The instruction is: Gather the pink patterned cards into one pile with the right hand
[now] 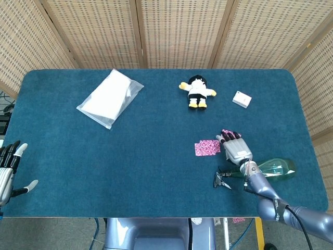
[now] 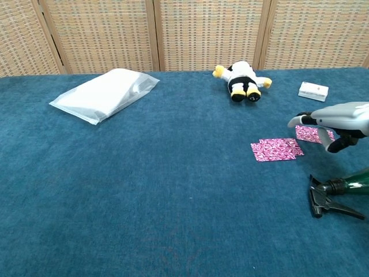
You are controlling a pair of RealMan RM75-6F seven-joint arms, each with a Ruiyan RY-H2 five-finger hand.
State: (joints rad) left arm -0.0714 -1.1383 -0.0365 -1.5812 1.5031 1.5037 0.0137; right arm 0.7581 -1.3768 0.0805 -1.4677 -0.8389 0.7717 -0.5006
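Three pink cards lie on the table: two overlapping cards sit just left of the right hand (image 2: 337, 118), the other card (image 2: 311, 134) under its spread, empty fingers. A careless sweep could knock the spray bottle (image 2: 340, 193) near the hand. The left hand (image 1: 8, 169) rests open, far off.

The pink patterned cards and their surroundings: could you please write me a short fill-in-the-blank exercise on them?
1. The pink patterned cards lie on a ____ table cover.
2. The spray bottle lies on its ____.
3. The right hand hangs above the farthest ____.
4. The stuffed toy lies between the plastic bag and the small white ____.

Missing words: blue; side; card; box
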